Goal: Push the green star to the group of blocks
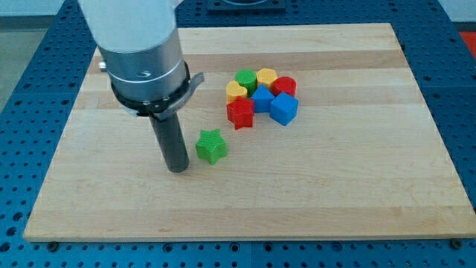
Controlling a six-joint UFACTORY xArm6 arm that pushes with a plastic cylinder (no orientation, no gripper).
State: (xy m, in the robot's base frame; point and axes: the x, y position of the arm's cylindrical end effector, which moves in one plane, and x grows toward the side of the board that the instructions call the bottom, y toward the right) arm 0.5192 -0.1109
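The green star [211, 146] lies on the wooden board, left of centre. My tip [178, 168] rests on the board just to the star's left and slightly below it, a small gap apart. The group of blocks sits up and to the right of the star: a red star [240, 113] nearest it, a yellow block [236, 91], a green block [245, 77], a yellow block [266, 77], a red block [285, 85], a blue block [262, 97] and a blue cube [284, 109].
The wooden board [357, 186] lies on a blue perforated table [30, 112]. The arm's large white and grey body [141, 52] hangs over the board's upper left part.
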